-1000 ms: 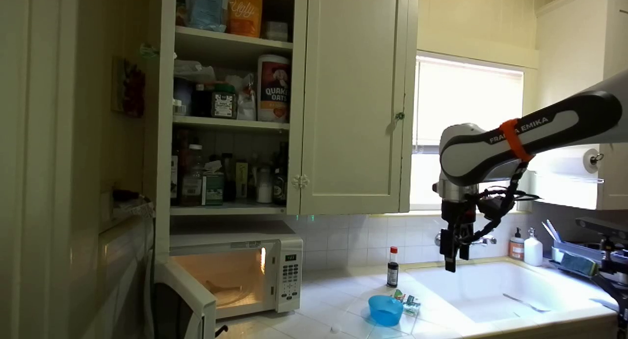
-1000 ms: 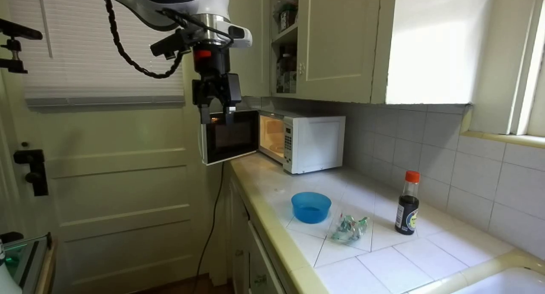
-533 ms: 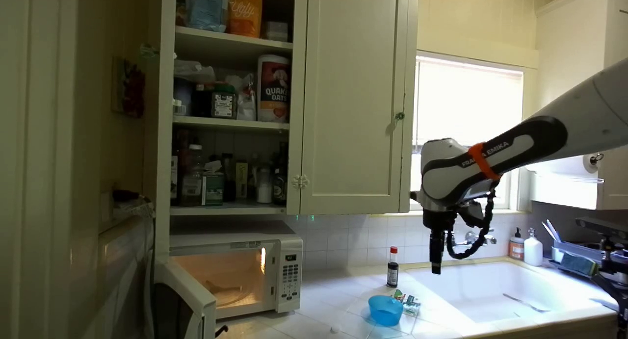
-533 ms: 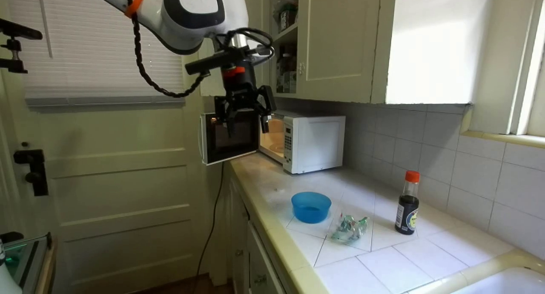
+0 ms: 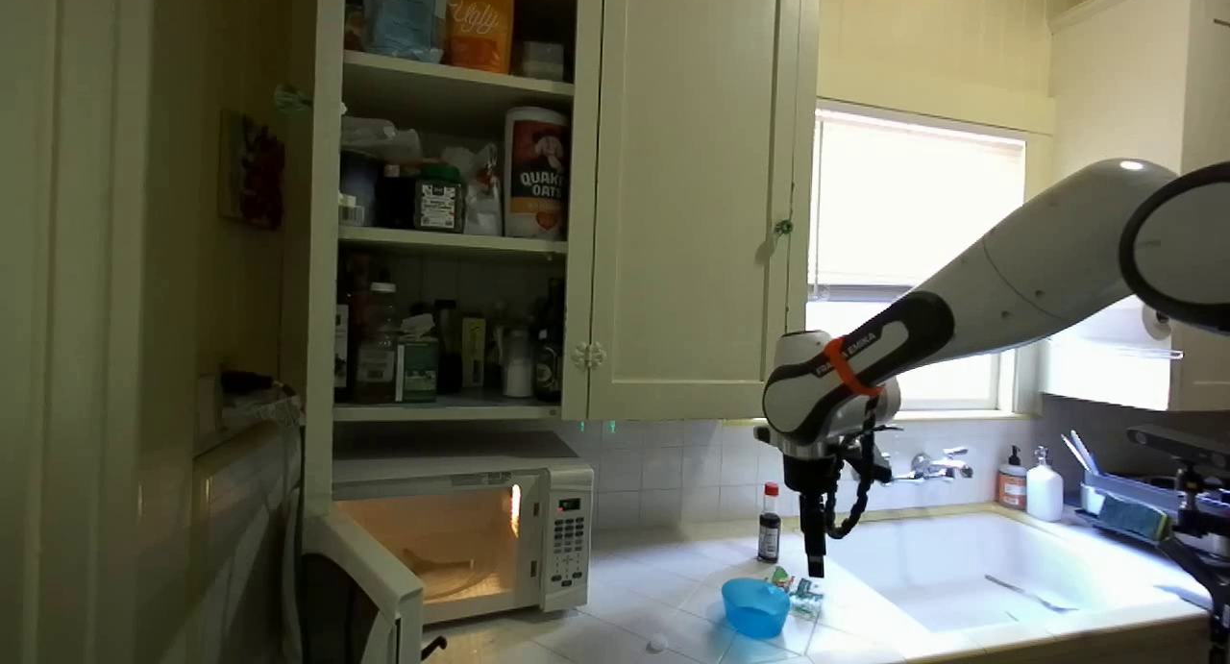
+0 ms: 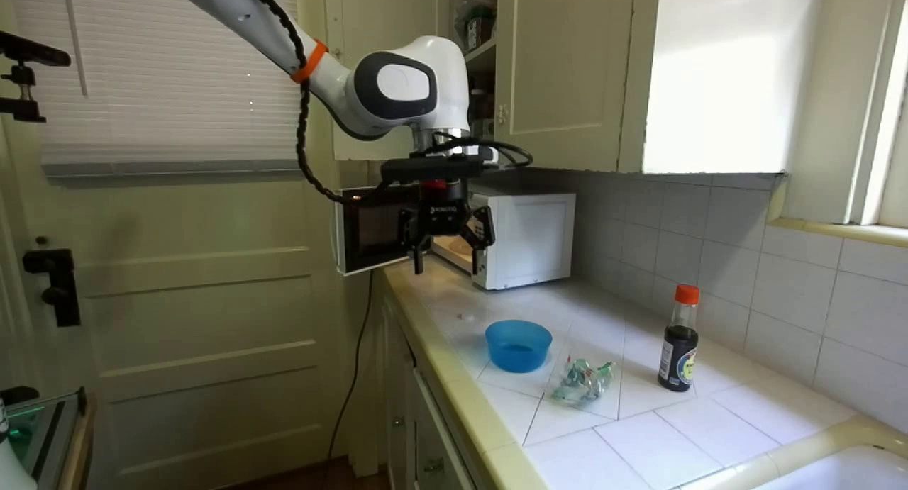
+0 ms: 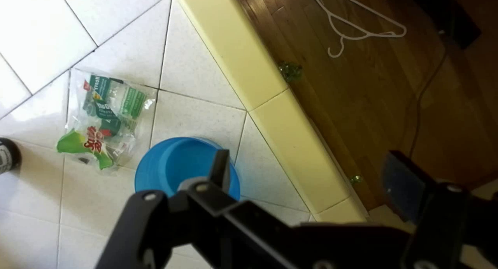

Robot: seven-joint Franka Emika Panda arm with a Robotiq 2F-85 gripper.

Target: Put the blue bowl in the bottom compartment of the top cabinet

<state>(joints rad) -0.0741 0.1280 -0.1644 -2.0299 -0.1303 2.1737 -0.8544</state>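
In an exterior view, the blue bowl rests on the worktop; the bottom compartment lies at 10 o'clock from it, where crowded bottles may topple during insertion. In an exterior view, the pincer stands spread and unloaded, the bowl at 5 o'clock. In the wrist view, the bowl sits off-centre, at 9 o'clock; uncorrected descent may strike and tip it.

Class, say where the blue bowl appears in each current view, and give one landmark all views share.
In an exterior view: blue bowl near the bottom, right of centre.
In an exterior view: blue bowl below centre, slightly right.
In the wrist view: blue bowl lower left of centre, partly hidden by a gripper finger.
Shared landmark: the clear green-printed packet beside the bowl.
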